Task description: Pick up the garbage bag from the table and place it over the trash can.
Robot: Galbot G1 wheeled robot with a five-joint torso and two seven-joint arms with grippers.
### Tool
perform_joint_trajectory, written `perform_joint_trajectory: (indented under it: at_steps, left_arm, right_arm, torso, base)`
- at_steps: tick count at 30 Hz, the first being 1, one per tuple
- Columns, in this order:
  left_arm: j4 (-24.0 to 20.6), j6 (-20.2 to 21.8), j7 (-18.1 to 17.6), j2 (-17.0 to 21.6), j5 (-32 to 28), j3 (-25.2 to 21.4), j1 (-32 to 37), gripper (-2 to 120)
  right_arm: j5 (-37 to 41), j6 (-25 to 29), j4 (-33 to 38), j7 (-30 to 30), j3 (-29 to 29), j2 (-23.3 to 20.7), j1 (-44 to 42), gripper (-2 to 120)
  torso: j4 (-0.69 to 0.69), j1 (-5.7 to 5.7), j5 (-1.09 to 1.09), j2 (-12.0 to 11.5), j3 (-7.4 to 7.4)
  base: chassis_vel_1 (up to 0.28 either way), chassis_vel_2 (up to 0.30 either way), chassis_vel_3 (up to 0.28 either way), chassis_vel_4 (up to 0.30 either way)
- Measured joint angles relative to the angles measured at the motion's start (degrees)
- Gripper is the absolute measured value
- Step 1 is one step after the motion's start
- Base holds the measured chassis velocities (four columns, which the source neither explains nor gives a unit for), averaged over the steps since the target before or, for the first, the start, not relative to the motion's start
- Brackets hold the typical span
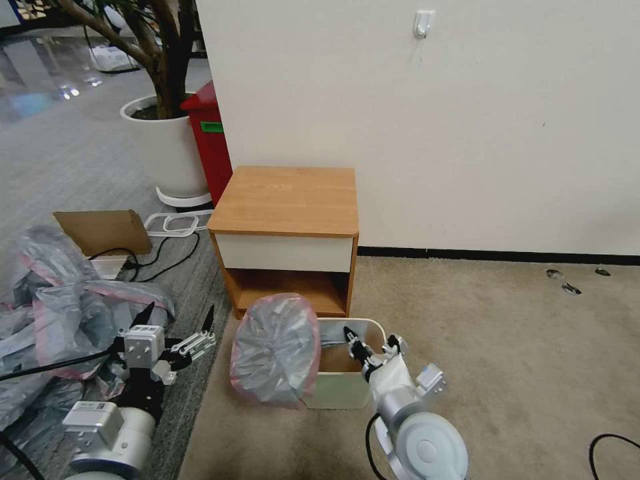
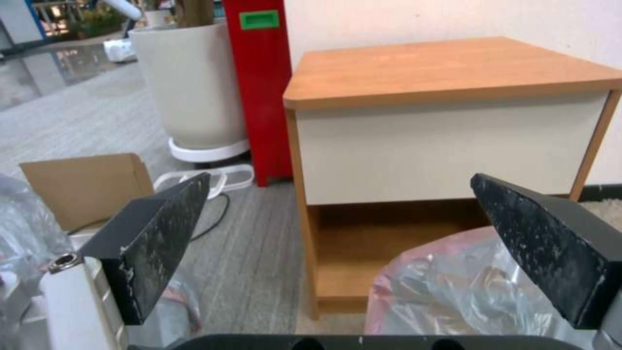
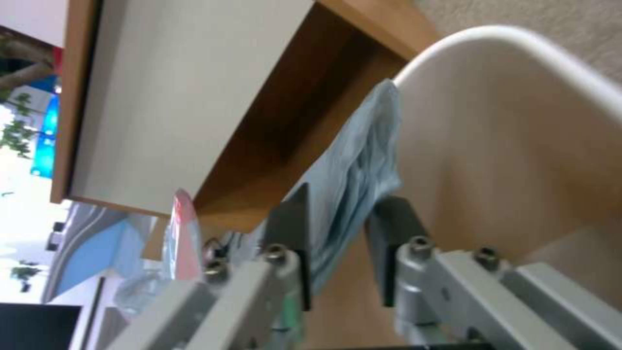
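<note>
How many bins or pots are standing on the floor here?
3: the trash can before the table, the tall red bin beside the table, the white plant pot farther left.

No legible txt, labels or nos. on anything here.

The garbage bag (image 1: 275, 350) hides the trash can (image 1: 347, 393)'s left side; the heap of bags (image 1: 53, 313) is cut off at the head view's left edge

Your left gripper (image 1: 179, 315), black tapered fingers on a silver wrist, hangs low at left, spread wide, holding nothing. Your right gripper (image 1: 349, 335) reaches forward, its fingers (image 3: 293, 228) opening around grey film.
</note>
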Motion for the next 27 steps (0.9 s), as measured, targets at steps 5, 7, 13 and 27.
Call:
perform_joint_trajectory:
  at_steps: [5, 7, 13, 27]
  left_arm:
    - [0.97, -0.01, 0.0, 0.26, 0.01, 0.44, -0.83, 100]
    - [1.25, -0.01, 0.0, 0.34, 0.01, 0.51, -1.01, 100]
    - [3.52, 0.43, -0.14, 1.39, -0.04, 1.45, -2.53, 100]
    - [14.98, 5.73, -3.44, 8.13, -1.07, 14.53, -13.25, 95]
  right_arm:
    - [-0.11, 0.58, 1.33, 1.16, 0.9, -1.52, -1.49, 42]
    - [-0.11, 0.86, 1.82, 1.51, 1.35, -1.84, -1.92, 47]
    - [-0.78, 1.83, 5.87, 2.7, 4.93, -3.07, -5.1, 71]
    - [-9.1, 4.75, 9.61, 0.2, 9.79, -3.63, -8.11, 100]
  torso:
    - [0.0, 0.0, 0.0, 0.0, 0.0]
    - [0.0, 0.0, 0.0, 0.0, 0.0]
    - [0.0, 0.0, 0.0, 0.0, 0.01]
    - [0.0, 0.0, -0.01, 0.0, 0.01]
  base:
    - [0.0, 0.0, 0.0, 0.0]
    - [0.0, 0.0, 0.0, 0.0]
    - [0.0, 0.0, 0.0, 0.0]
    - [0.0, 0.0, 0.0, 0.0]
